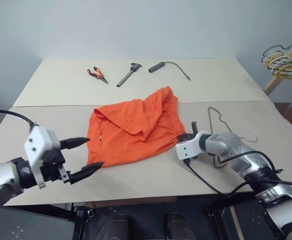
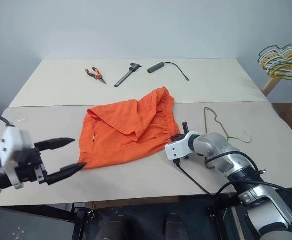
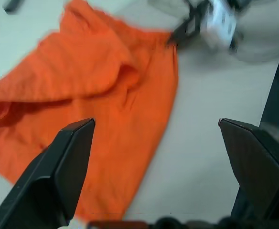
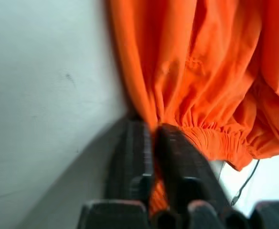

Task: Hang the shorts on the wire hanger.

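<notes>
A pale table [image 1: 51,95] carries shorts [image 1: 131,132], wire hanger [image 2: 217,121], pliers [image 1: 98,75].

Workshop: pliers [image 1: 97,75] and caliper [image 1: 129,74] on table [image 1: 51,85].

A pair of orange-handled pliers [image 1: 98,75] is being seen at the far end of the table [image 1: 46,90]. Just right of the pliers a dark caliper [image 1: 128,74] is lying aslant, and right of that a black cabled device [image 1: 157,66]. Beyond the table's right edge, a bunch of pale and yellow hangers [image 1: 287,60] is being held on a wooden rail.
</notes>
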Available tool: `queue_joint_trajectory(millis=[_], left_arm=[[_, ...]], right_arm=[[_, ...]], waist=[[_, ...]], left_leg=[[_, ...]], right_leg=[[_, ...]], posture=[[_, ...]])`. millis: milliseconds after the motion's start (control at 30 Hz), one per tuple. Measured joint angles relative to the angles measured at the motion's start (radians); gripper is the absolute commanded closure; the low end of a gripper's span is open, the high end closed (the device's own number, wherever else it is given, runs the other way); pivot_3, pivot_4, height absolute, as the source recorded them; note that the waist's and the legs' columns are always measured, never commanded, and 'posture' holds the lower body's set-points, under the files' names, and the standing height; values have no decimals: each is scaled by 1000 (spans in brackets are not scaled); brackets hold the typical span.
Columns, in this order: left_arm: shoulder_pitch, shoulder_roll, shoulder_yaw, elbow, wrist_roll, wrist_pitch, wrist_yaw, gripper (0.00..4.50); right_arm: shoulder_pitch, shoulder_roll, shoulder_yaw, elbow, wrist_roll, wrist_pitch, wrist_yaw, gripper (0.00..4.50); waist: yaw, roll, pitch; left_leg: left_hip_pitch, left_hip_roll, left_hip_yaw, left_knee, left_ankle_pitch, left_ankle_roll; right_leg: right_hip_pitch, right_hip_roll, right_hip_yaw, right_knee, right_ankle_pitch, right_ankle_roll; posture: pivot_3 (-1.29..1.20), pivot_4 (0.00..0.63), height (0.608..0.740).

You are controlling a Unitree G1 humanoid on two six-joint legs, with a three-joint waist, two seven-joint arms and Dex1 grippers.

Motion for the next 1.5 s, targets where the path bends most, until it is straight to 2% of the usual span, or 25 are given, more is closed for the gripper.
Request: queue_joint_trajectory(millis=[167, 233, 333, 467, 733, 867, 967, 1033, 1100, 1167, 1233, 1300, 1367, 1433, 1500], left_arm=[[-30, 50, -276, 137, 369, -176, 35, 0], [-85, 42, -363, 205, 463, -204, 56, 0], [-181, 36, -475, 286, 593, -275, 73, 543], [-251, 25, -539, 348, 680, -343, 70, 1778], [-350, -42, -572, 478, 755, -370, 86, 4483], [-355, -38, -561, 503, 773, -393, 72, 4483], [-271, 61, -495, 472, 713, -447, -43, 4483], [-193, 140, -427, 454, 637, -531, -167, 4483], [-211, 147, -389, 456, 612, -562, -197, 4483], [-332, 87, -385, 499, 625, -542, -146, 4483], [-530, -27, -411, 569, 651, -504, -44, 4483], [-847, -210, -442, 749, 727, -454, 162, 4483], [-1080, -311, -459, 916, 798, -458, 360, 4483], [-1263, -370, -457, 1094, 864, -506, 567, 4483], [-1419, -393, -449, 1248, 919, -609, 774, 4483]], right_arm=[[43, -27, -25, -90, 78, -37, 59, 4475], [48, -29, -39, -111, 102, -42, 73, 4475], [50, -34, -52, -130, 112, -44, 80, 4500], [50, -34, -59, -134, 113, -44, 83, 4500], [87, -34, -88, -175, 143, -24, 100, 4500], [93, -37, -93, -196, 161, -24, 115, 4500], [115, -83, -100, -237, 258, -67, 172, 4500], [138, -136, -108, -279, 387, -98, 258, 4500], [144, -148, -128, -297, 469, -89, 307, 4500], [109, -113, -147, -274, 497, -39, 306, 4500], [12, -21, -154, -208, 464, 23, 235, 4500], [-195, 144, -166, -37, 363, 157, 35, 4500], [-360, 251, -181, 94, 283, 232, -183, 4500], [-491, 320, -219, 242, 231, 256, -413, 4500], [-593, 365, -278, 356, 209, 216, -647, 4500]], waist=[[9, 1, 0], [9, 1, 1], [9, 1, 0], [10, 3, -1], [8, 4, -1], [2, 4, -1], [-11, 4, -1], [-16, 4, -1], [-15, 4, -1], [-7, 4, -1], [-5, 3, -2], [-5, -1, 0], [-14, -3, -1], [-17, -3, -2], [-18, -4, -5]], left_leg=[[0, 0, 0, 0, 0, 1], [-1, 1, 0, 0, 0, 1], [0, 1, 1, 0, -1, 1], [0, 0, 1, 0, 0, 1], [0, 1, 1, 0, 0, 1], [-1, 1, 2, 0, -1, 2], [-1, 2, 2, 0, -2, 3], [-1, 2, 2, 0, -2, 5], [-1, 2, 2, 1, -3, 5], [0, 1, 2, 3, -2, 5], [0, 1, 2, 5, 2, 6], [-4, 0, 1, 5, 12, 1], [-7, 0, -1, 2, 18, -2], [-9, -1, -1, 0, 19, -5], [-19, -1, -1, -2, 25, -15]], right_leg=[[-1, 1, 0, 0, 0, 0], [-1, 1, -1, 0, 0, 0], [0, 0, 0, 0, 1, 1], [0, 0, 0, 1, 1, 1], [-1, 0, 0, 3, 1, 1], [-1, 0, 0, 3, 1, 1], [-2, 0, 0, 3, 0, 1], [-2, -1, -1, 2, 0, 1], [-1, -1, -1, 2, 0, 1], [1, -1, -1, 2, 2, 2], [3, 1, -1, 0, 7, 2], [-1, 1, -1, -1, 18, 2], [-2, 2, -3, 0, 26, 1], [-4, 1, -3, 0, 27, 1], [-16, -1, -2, -1, 27, 1]], posture=[[124, 111, 740], [117, 107, 740], [110, 106, 740], [89, 99, 740], [82, 96, 740], [68, 91, 740], [71, 89, 740], [76, 87, 740], [80, 84, 740], [78, 82, 740], [74, 77, 740], [70, 72, 740], [63, 67, 740], [61, 66, 740], [49, 63, 740]])
